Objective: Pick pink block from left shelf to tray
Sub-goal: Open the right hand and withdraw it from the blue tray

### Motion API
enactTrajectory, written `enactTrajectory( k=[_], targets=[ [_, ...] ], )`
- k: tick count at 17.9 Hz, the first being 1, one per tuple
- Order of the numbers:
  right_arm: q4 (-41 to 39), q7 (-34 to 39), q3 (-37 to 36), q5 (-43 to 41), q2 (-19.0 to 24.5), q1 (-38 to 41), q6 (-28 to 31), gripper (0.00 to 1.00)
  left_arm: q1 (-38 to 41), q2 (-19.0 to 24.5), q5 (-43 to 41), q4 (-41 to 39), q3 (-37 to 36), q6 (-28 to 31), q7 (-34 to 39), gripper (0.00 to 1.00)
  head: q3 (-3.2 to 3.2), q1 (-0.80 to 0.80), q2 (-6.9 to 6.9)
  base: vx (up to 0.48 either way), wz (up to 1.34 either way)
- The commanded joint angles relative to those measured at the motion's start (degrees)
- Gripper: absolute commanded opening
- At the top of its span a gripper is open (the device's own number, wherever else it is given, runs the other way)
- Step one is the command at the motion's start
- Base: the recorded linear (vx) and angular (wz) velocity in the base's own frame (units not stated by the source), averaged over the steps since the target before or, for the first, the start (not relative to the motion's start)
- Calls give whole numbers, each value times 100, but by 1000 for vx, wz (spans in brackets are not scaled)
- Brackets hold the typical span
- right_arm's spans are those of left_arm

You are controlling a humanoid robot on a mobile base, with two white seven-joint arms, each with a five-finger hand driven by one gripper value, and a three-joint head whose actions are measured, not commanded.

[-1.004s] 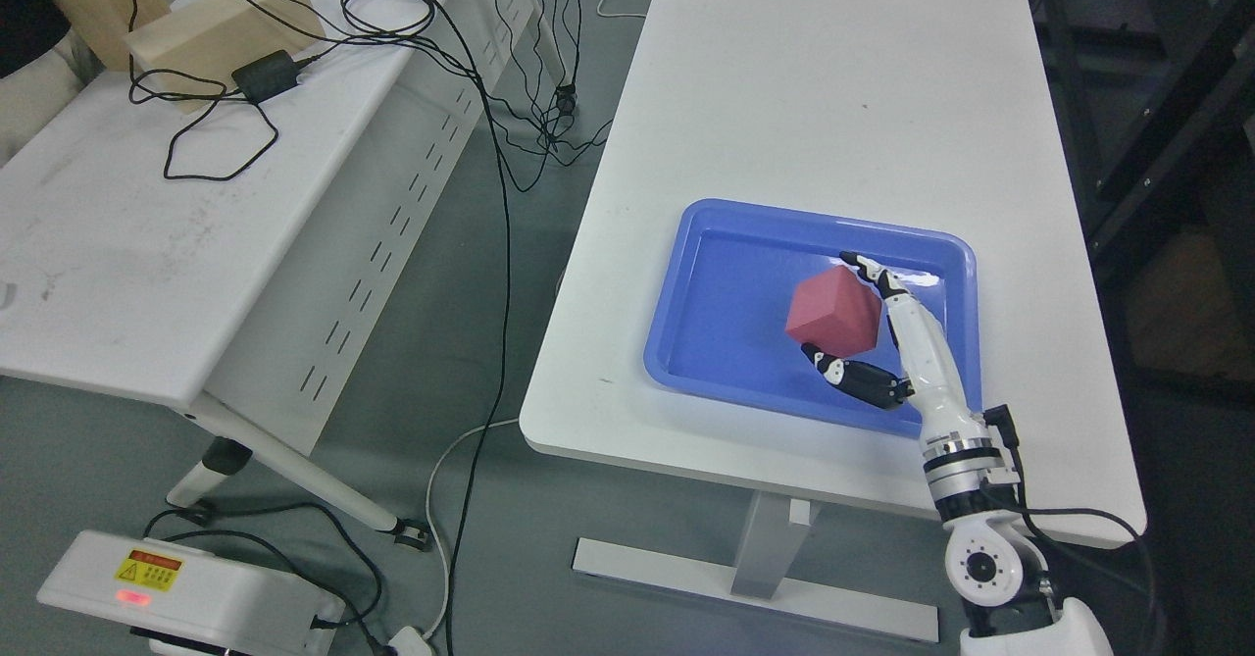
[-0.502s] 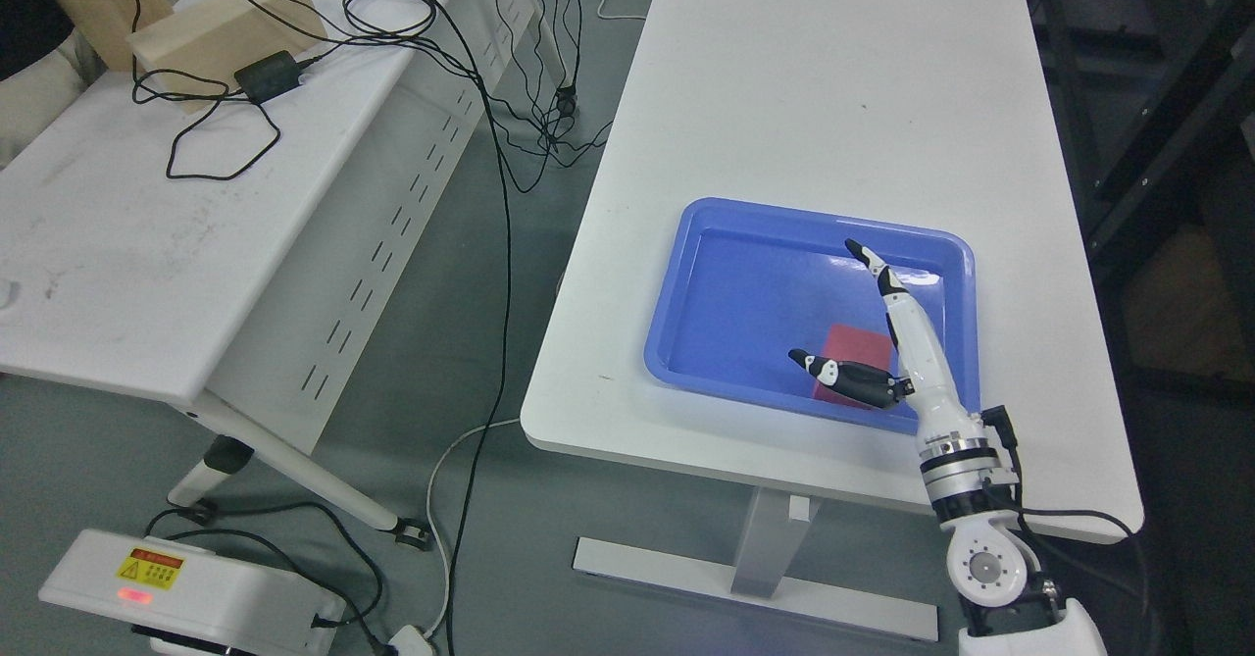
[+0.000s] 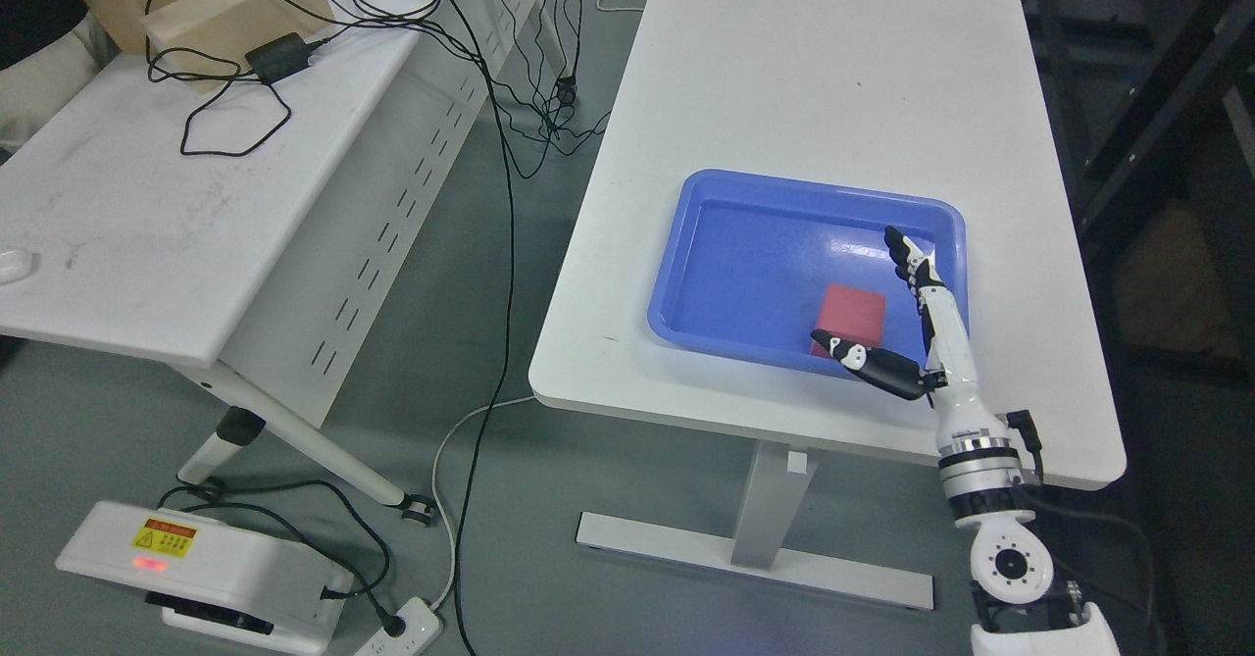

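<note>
The pink block (image 3: 850,317) is seen lying flat in the blue tray (image 3: 755,200), near its front right corner, on the white table (image 3: 833,58). The right hand (image 3: 907,328) is held over the tray's front right part — fingers (image 3: 907,259) spread apart, thumb out, nothing gripped — just beside the block.

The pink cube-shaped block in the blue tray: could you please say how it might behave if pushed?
The pink cube-shaped block lies flat on one face, so it would probably slide rather than roll or tip. The blue plastic tray looks glossy, perhaps slippery, and its raised rim should stop the block.
</note>
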Motion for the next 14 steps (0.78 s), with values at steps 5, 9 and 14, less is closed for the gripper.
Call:
enactTrajectory(
  k=[5,9,14],
  targets=[
    [-10,-22,-399,-342,-100,114,260,100,35,100,-9,0,-2,-4,-4,100,0,0,0,-146,1],
    [-10,-57,-417,-377,-100,123,400,100,35,100,-9,0,-2,-4,-4,100,0,0,0,-156,34],
    [-1,-75,-434,-492,-100,123,497,100,35,100,-9,0,-2,-4,-4,100,0,0,0,-162,34]
  ],
)
